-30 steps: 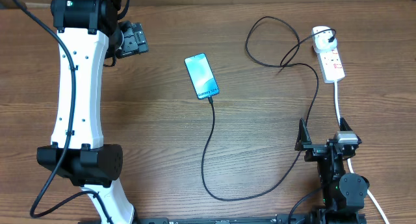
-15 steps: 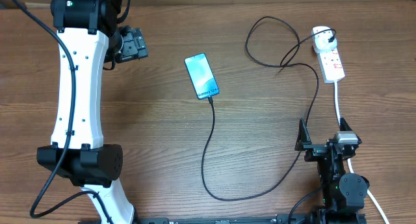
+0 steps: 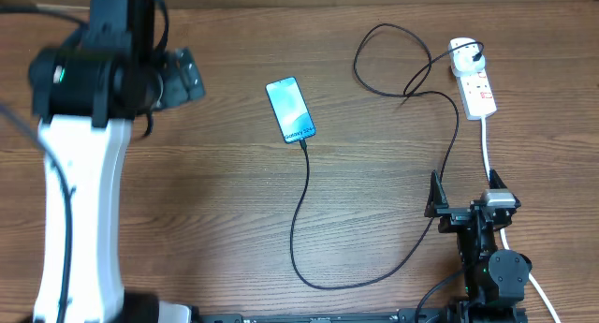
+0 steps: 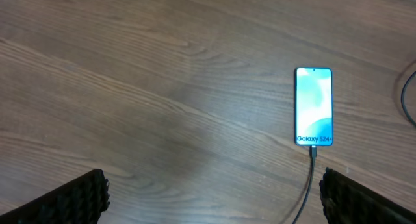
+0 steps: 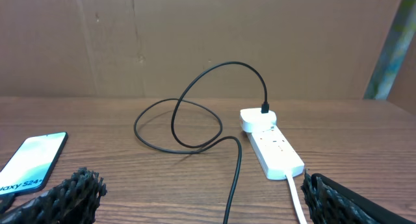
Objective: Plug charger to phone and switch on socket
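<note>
The phone [image 3: 290,110] lies flat with its light-blue screen lit, also seen in the left wrist view as the phone [image 4: 314,106]. The black charger cable [image 3: 298,220] meets its lower short end, loops across the table and ends in an adapter [image 3: 460,50] seated in the white socket [image 3: 477,89]. My left gripper [image 3: 182,75] hangs open to the left of the phone, its jaws wide apart with nothing between them [image 4: 211,204]. My right gripper [image 3: 463,190] stands open near the front edge, facing the socket [image 5: 273,146] and the cable [image 5: 238,172].
The socket's thick white cord [image 3: 488,150] runs down past my right gripper's right finger. A brown cardboard wall [image 5: 195,36] stands behind the table. The left arm's white link [image 3: 80,201] rises over the left side.
My left arm has swung, its upper part now blurred and shifted left in the overhead view. The phone, cable, socket and right arm have not moved.
</note>
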Tool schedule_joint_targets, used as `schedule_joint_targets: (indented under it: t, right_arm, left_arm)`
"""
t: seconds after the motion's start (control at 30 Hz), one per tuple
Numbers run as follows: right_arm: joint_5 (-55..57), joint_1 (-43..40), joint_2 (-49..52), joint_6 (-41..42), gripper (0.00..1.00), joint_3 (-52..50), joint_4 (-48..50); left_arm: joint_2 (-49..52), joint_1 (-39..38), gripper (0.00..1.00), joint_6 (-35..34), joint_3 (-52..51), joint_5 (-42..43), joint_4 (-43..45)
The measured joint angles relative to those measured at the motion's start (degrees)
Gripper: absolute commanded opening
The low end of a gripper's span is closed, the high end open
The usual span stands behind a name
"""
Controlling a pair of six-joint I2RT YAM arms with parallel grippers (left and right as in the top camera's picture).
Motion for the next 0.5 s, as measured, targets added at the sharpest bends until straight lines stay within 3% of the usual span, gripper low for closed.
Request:
schedule_joint_targets:
  t: [0.3,0.5]
  right_arm:
    - [0.00,0.00,0.00,-0.02,1.00,0.00,0.00]
    - [0.00,0.00,0.00,0.02,1.00,0.00,0.00]
  left_arm:
    - [-11.82,0.04,1.00,0.66,-25.57,-0.02,8.02]
    - [-17.88,1.38,1.00,0.68,-34.86,0.02,8.07]
